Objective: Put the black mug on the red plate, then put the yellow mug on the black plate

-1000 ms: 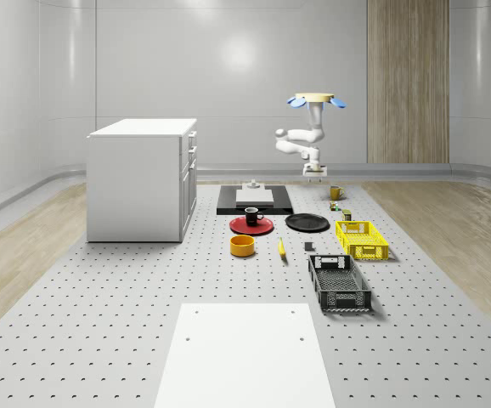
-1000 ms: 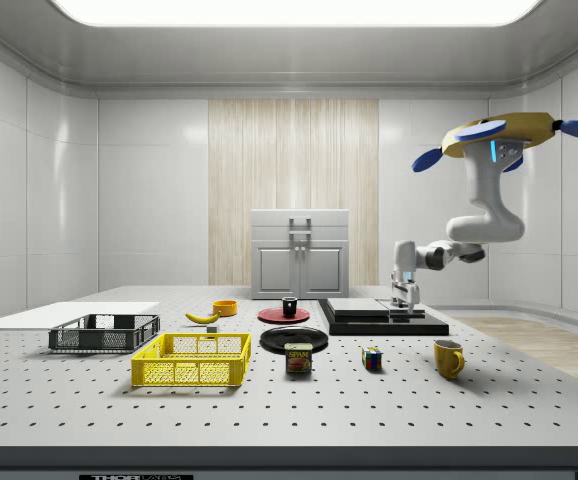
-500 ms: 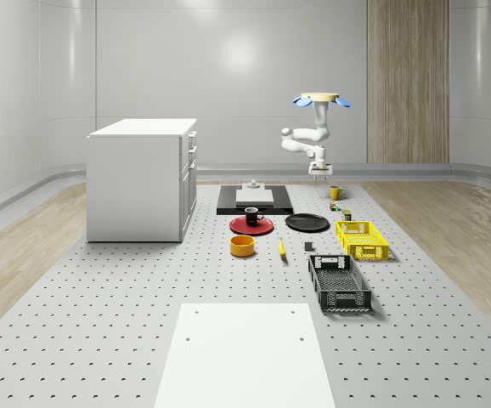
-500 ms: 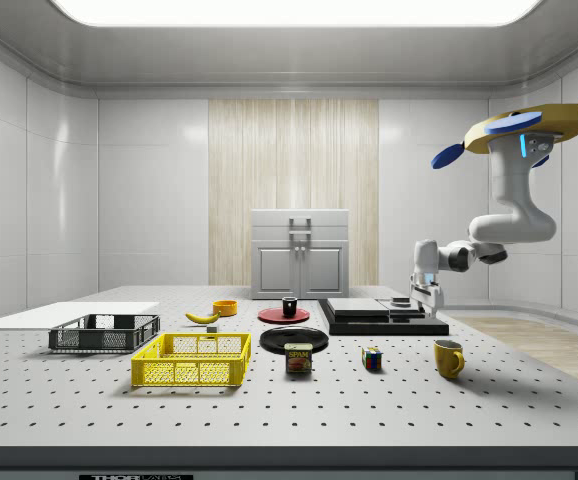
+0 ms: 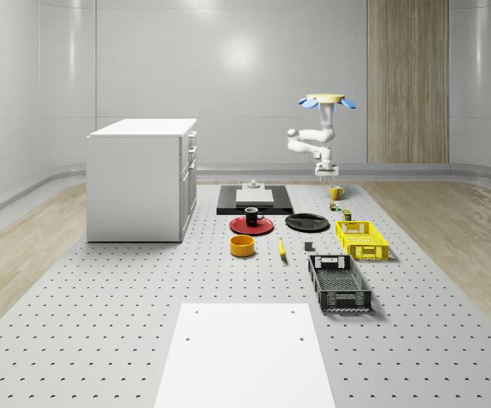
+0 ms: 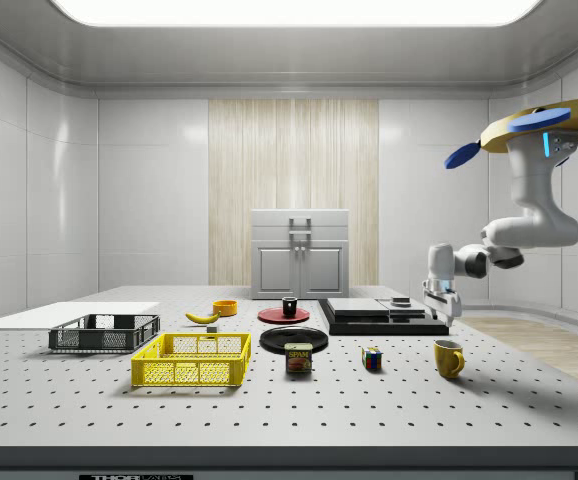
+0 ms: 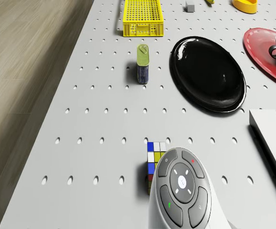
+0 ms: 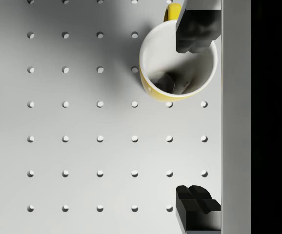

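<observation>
Side view, from its left to its right: a white flat panel (image 6: 64,313) lies on the grey perforated table (image 6: 269,400), followed by a black wire basket (image 6: 104,332), a yellow mesh crate (image 6: 192,359), a banana (image 6: 202,317) and a shallow yellow bowl (image 6: 225,307). The small black mug (image 6: 289,307) stands upright on the round red plate (image 6: 283,316), in front of the white cabinet (image 6: 300,254); just nearer the camera lies the glossy black plate (image 6: 294,339), bare, with a labelled tin can (image 6: 298,358) in front of it. Further right come a multicoloured puzzle cube (image 6: 371,358) and a black slab (image 6: 381,317) carrying a white board. The yellow ceramic mug (image 6: 448,358) stands upright on the table, well apart from both plates. The two-finger gripper (image 6: 442,313) hangs above and slightly behind this mug, not touching it; the wrist view shows its dark fingers (image 8: 195,27) spread wide, one over the mug's rim. The drone (image 6: 537,125) hovers high above the table's right end.
</observation>
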